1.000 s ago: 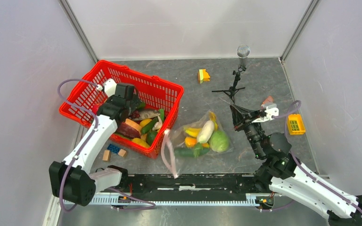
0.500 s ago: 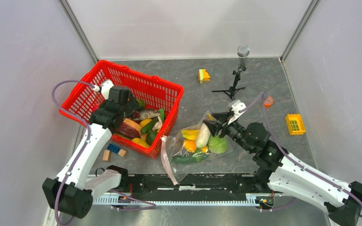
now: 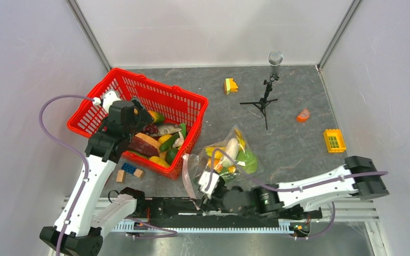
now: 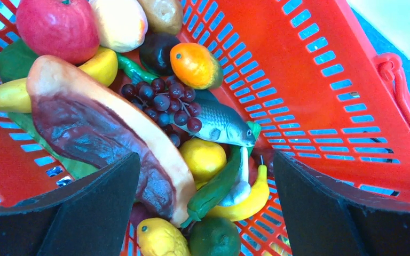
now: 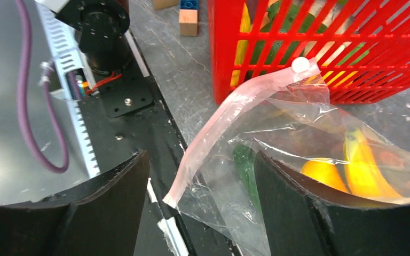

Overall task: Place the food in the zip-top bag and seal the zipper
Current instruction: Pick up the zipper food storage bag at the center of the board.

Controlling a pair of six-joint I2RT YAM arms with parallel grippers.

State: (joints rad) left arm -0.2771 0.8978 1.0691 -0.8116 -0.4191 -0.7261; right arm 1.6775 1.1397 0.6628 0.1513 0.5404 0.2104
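Table (image 3: 208,88): grey, walled on three sides; your two arms stand at its near edge.
Bag (image 5: 293,125): clear and crinkled, lying by the middle of the near edge, just right of the basket.
Zipper (image 5: 229,112): pale pink strip on the bag's left side. It runs from beside the basket's near right corner toward the near edge, bowed and partly lifted off the table. A white slider (image 5: 300,65) sits at its far end. You cannot tell whether it is sealed.
Food (image 3: 233,149): inside the bag you have a banana (image 5: 363,162), an orange piece (image 5: 324,173) and a cucumber (image 5: 243,165). The top view adds a white piece and a pale green one.
Basket (image 3: 165,92): red mesh, toward the table's left edge. It holds an apple (image 4: 58,24), a meat slab (image 4: 96,128), grapes (image 4: 160,101), a fish (image 4: 219,122) and a lemon (image 4: 203,157) among others.
Left gripper (image 4: 205,160): your left fingers are spread wide above the basket's load, with nothing between them.
Right gripper (image 5: 200,160): well above the near edge, with fingers spread on either side of the zipper and nothing pinched.
Blocks (image 3: 129,170): on the table just beside the basket's near wall.
Yellow block (image 3: 230,85): near the far edge, well apart from the bag.
Mic stand (image 3: 267,85): upright, right of the yellow block.
Small yellow basket: by the right edge.
Orange wedge (image 3: 302,114): near the yellow basket, on its far side.
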